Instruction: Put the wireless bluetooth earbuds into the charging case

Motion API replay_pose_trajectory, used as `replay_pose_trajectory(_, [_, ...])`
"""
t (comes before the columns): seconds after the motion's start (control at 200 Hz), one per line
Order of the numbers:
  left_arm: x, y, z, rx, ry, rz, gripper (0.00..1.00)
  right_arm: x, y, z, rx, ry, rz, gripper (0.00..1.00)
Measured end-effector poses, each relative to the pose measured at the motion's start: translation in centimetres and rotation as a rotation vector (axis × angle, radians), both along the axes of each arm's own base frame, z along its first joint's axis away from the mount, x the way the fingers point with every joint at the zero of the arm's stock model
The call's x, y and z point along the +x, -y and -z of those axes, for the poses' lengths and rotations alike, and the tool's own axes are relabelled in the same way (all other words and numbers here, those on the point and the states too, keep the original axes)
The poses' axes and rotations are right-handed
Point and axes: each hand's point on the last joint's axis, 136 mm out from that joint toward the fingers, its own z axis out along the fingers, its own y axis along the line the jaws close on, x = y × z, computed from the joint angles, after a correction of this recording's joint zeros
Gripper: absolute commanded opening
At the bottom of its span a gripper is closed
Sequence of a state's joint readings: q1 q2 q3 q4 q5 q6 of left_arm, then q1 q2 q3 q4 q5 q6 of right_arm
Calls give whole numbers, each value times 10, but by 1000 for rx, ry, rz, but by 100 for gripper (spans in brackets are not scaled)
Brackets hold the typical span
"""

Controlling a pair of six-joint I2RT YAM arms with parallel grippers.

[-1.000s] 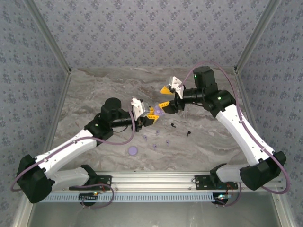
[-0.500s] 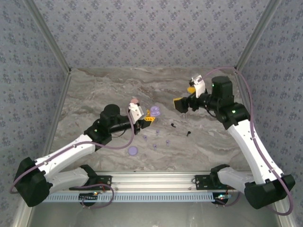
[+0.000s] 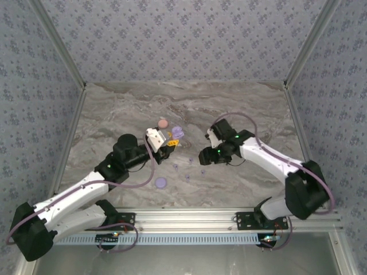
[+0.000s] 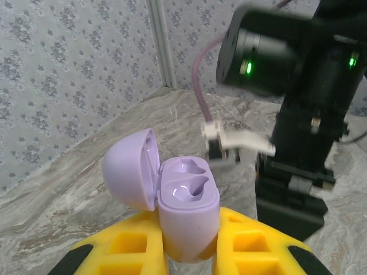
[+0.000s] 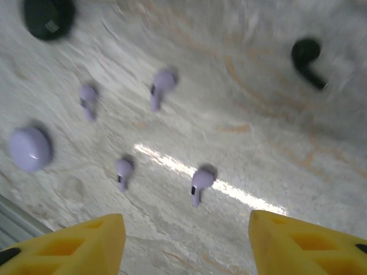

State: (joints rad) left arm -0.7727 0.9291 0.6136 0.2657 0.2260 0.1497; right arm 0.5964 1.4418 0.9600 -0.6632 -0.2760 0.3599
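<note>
The lavender charging case [image 4: 187,215] stands upright with its lid swung open to the left and both wells empty. My left gripper [image 4: 189,255] is shut on its lower body; from above, the case [image 3: 176,132] sits at the tip of the left gripper [image 3: 171,139]. Several lavender earbuds [image 5: 200,182] lie loose on the marble, and a black earbud [image 5: 307,57] lies further off. My right gripper [image 5: 186,243] hangs open low above them with nothing between its yellow fingers [image 5: 86,240]. In the top view it [image 3: 204,156] hovers just right of the lavender earbuds [image 3: 188,177].
A lavender disc [image 3: 161,182] lies near the front and a pink disc [image 3: 163,123] behind the case. The same lavender disc [image 5: 28,148] sits left in the right wrist view, with a dark round object [image 5: 49,17] at top left. The right arm [image 4: 298,114] stands to the right of the case.
The right arm drew away from the case, swung back, then dropped low over the loose earbuds. The left gripper, still holding the case, shifted slightly left.
</note>
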Motion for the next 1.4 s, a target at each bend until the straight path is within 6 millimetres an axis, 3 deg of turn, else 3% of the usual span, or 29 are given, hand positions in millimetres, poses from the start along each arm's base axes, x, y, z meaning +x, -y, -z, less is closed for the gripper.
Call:
replay_pose_trajectory(0.105, [2,-2,1,3,0,-15,0,-4,-3,25,-87,-90,10,42])
replay_pose_trajectory(0.215, [3,-3,4,8,-4,-24,0,-4,-13,41,-164,-128,-12,40])
replay_pose_trajectory(0.395, [4,-4,5,11,-4,-33,0,-4,-29,50,-218,-118,-53,40])
replay_pose_trajectory(0.65, [4,-6,2,9,7,-40,0,-4,-19,66,-300,-136,-40,40])
replay_pose_trajectory(0.894, [4,-6,2,10,8,-43,0,-7,-18,72,-333,-147,-53,39])
replay_pose_trajectory(1.179, [6,-7,2,11,10,-52,0,-8,-15,73,-364,-142,-49,28])
replay_pose_trajectory(1.399, [6,-7,2,12,10,-55,0,-8,-14,73,-368,-142,-49,25])
